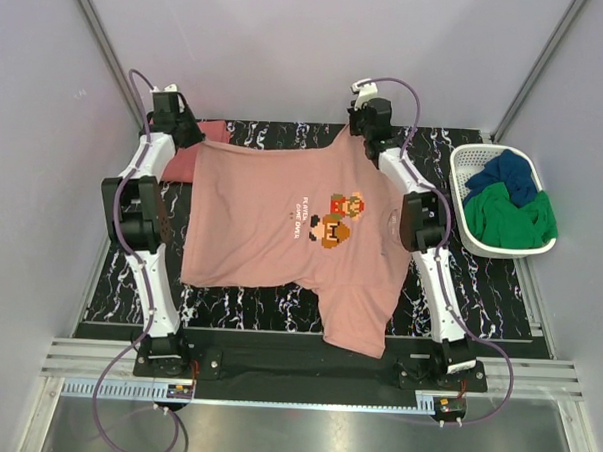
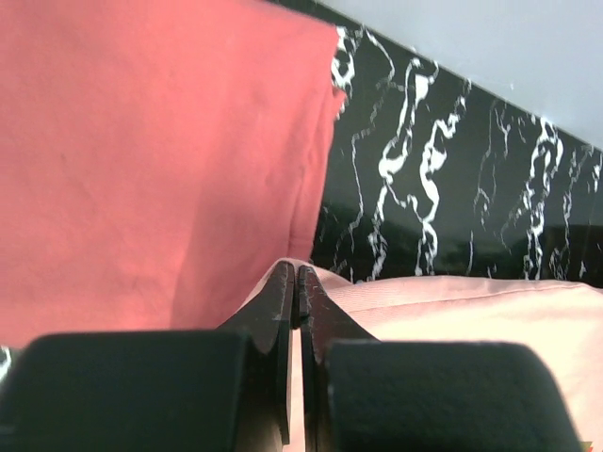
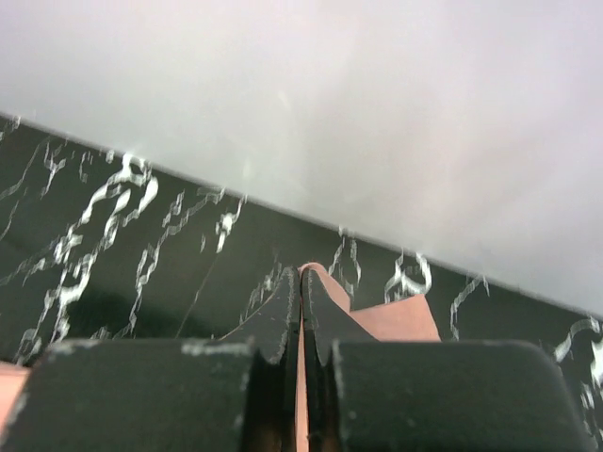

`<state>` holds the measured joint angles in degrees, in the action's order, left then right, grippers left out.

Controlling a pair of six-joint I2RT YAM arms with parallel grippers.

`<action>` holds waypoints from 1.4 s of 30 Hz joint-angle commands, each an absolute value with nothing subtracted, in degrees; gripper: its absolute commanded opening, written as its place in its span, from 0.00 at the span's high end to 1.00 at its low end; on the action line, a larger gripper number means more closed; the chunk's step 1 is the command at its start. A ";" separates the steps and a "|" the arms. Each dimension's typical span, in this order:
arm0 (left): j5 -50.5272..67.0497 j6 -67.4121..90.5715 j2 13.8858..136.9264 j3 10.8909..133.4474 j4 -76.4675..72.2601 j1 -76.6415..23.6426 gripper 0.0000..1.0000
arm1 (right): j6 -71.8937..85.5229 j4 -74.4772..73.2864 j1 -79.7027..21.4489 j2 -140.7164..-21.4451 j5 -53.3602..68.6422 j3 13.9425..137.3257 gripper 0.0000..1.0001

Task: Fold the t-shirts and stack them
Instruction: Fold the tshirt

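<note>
The left gripper (image 2: 297, 275) and right gripper (image 3: 301, 279) were each clamped on the far edge of the salmon-pink t-shirt (image 1: 262, 224), which spread from them toward 6 o'clock, collar toward 3, with the coral-red t-shirt (image 1: 211, 132) at its 10 o'clock corner.

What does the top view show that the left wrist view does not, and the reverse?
Only the top view: the whole pink shirt spread out with its print, the right gripper at one far corner, and the basket of clothes. Only the left wrist view: the left gripper up close, its shut jaws pinching the pink shirt's edge. Both: the pink shirt, the red shirt and the marbled table.
</note>
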<state>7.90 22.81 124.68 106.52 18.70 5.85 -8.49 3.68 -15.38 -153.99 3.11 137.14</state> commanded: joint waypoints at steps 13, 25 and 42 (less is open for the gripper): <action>7.47 22.85 128.07 114.70 15.82 8.26 1.00 | -11.60 10.84 -15.21 -158.04 3.08 147.66 1.00; 10.46 24.17 115.76 100.73 14.59 9.32 1.00 | -14.77 8.71 -15.21 -135.11 -7.20 116.57 1.00; 10.99 22.06 108.11 85.26 21.53 9.40 1.00 | -1.85 -6.23 -18.45 -111.37 -11.51 86.59 1.00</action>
